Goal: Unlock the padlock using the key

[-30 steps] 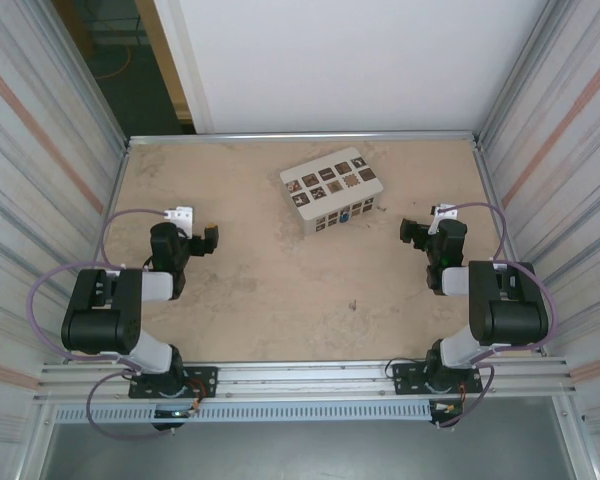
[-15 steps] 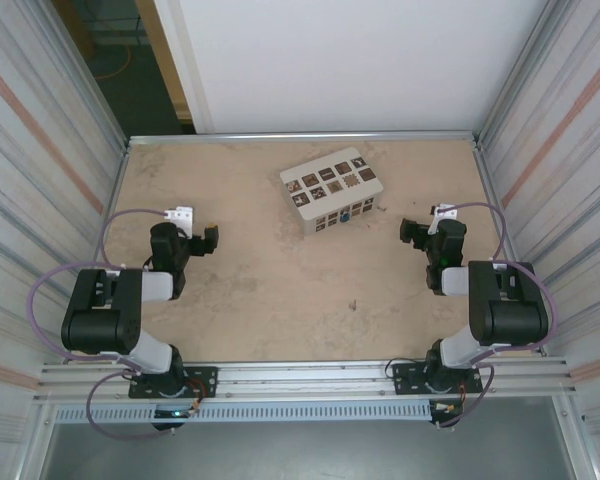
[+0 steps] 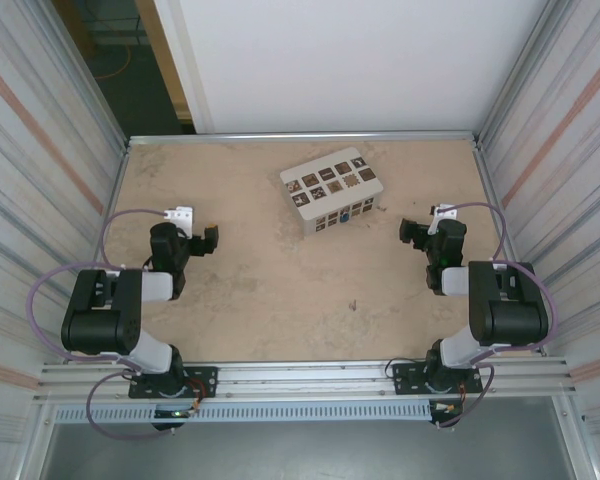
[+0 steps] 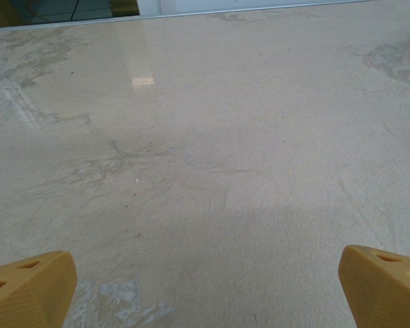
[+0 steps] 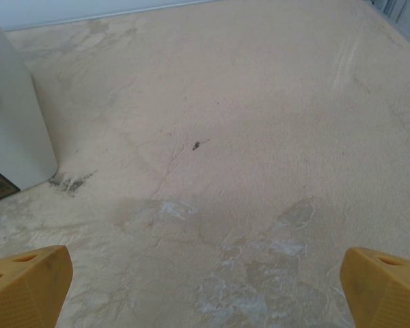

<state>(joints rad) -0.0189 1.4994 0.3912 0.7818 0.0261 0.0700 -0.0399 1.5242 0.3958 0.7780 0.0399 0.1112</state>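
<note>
The left tool (image 3: 210, 241) and right tool (image 3: 408, 231) gape empty either side of the white brown-tiled box (image 3: 332, 185), whose near face bears the tiny blue-teal padlock (image 3: 346, 212), so first pinch low and square the slim dark metal key (image 3: 353, 305), apparently lying on the sandy desk (image 3: 260, 290) nearer than the box.

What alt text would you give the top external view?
A white box with brown square tiles sits far centre on a sandy table, with a tiny blue padlock at its near side. Two black arms flank it, left tool and right tool open and empty.
</note>
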